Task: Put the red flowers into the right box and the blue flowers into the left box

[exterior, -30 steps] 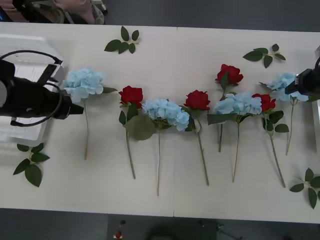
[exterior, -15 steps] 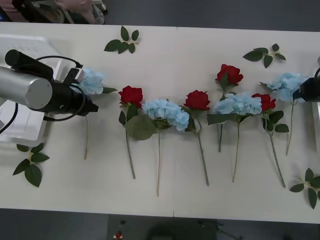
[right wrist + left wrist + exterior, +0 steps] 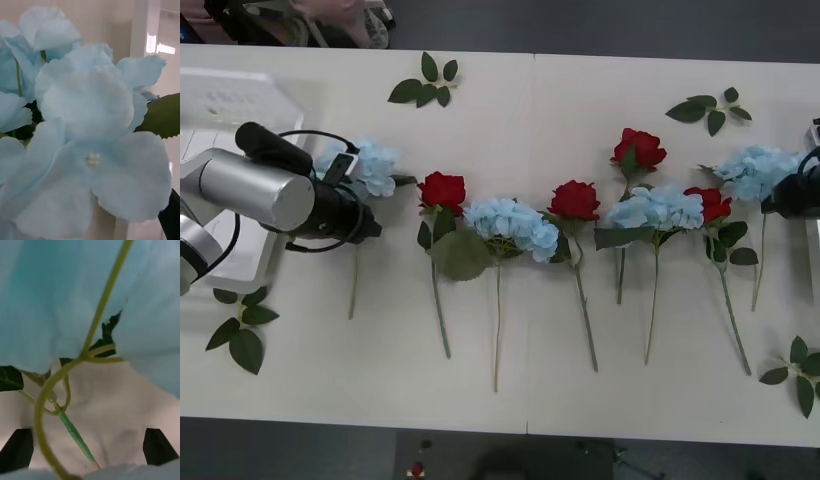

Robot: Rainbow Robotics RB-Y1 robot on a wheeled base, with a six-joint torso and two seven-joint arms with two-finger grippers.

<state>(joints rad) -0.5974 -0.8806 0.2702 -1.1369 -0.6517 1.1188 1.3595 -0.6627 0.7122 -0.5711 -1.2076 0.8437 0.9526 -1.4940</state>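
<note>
One blue flower (image 3: 370,165) sits right under left gripper (image 3: 368,222), fingers apart.

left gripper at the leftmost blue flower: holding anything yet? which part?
Nothing held. The left gripper is open, its black fingers apart either side of the leftmost light-blue hydrangea's thin green stem, just under its head, not closed on it.

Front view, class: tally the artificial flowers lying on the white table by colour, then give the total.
Red artificial roses: 4
Light-blue artificial hydrangeas: 4
Total: 8
</note>
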